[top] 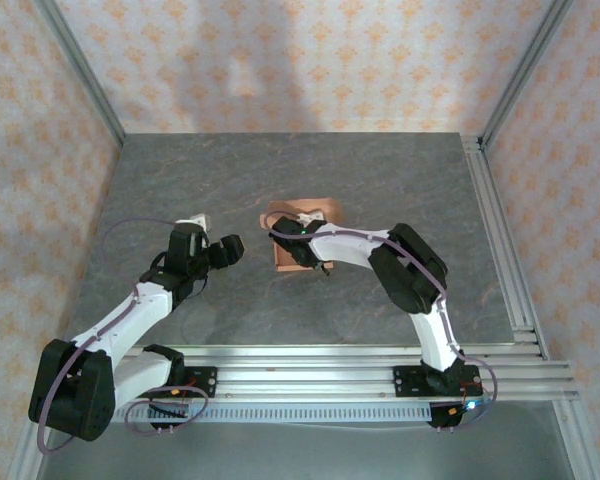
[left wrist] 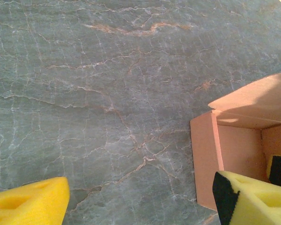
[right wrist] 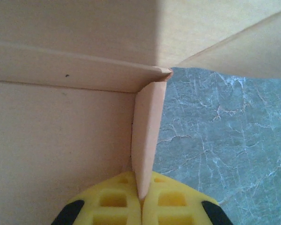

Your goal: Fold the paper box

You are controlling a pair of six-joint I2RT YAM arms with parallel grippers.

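salmon card of the paper box (top: 292, 258) is seen at scene centre in top view, right gripper (top: 283, 228) set over it, left gripper (top: 230, 248) just beside. left wrist: jaws spread wide, nothing held; walls raised, flap up. right wrist: a side wall is clamped betw. the fingers (right wrist: 112, 206), prob. to keep it upright.

The top external camera looks down from high over the near edge across the whole grey veined stone-look counter (top: 230, 180). Both wrist cameras look down from close, sharing the salmon-orange thin card paper box (left wrist: 207, 154); the right one nearly touches it.
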